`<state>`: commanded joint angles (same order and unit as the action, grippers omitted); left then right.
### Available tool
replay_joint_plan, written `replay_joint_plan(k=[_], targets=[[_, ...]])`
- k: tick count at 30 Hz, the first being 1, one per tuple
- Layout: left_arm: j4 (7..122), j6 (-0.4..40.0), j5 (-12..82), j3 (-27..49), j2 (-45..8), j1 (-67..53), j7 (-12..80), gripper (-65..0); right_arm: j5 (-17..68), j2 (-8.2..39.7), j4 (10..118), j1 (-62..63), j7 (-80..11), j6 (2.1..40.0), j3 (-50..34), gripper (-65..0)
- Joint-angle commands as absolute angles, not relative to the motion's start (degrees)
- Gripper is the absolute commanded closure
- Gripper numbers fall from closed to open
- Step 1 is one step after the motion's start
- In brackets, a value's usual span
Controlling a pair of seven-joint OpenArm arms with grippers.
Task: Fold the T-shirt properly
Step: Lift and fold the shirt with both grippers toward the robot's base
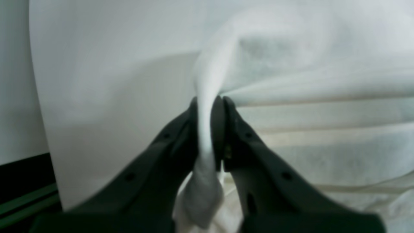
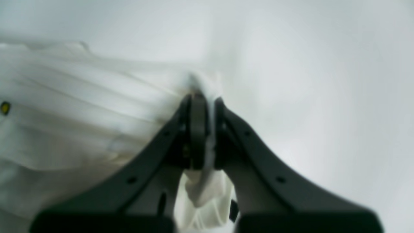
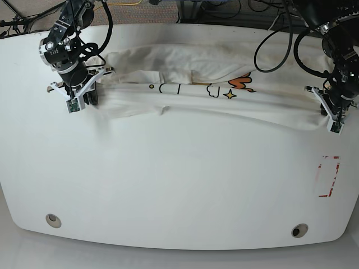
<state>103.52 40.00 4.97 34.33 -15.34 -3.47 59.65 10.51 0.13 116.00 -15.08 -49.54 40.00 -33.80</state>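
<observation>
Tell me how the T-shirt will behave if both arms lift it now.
The T-shirt is probably floppy: it creases between the left gripper and right gripper, so its middle would likely sag. It seems light; thin pinched folds hold it.

The base view is bright and evenly lit from above, sharp across the white table (image 3: 168, 185), with only a soft, narrow shadow under the T-shirt (image 3: 213, 98) and a slight bowing of the table's edge toward the corners. Both wrist views are dimmer, cooler and soft: in the left one the left gripper (image 1: 210, 129) is a dark, hazy silhouette and the cloth behind it is blurred, with grey shadow at left. The right wrist view is blurrier, the right gripper (image 2: 202, 129) smeared against a washed-out pale field.
</observation>
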Motion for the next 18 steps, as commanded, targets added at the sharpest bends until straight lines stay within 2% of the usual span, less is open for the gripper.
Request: replay_joint_plan(k=[18], targets=[[107.5,40.0,5.0,34.4,-19.1,-14.4,59.6,0.0,12.0,-0.1,115.9,-21.7,-49.5,40.0,-34.3,0.0]])
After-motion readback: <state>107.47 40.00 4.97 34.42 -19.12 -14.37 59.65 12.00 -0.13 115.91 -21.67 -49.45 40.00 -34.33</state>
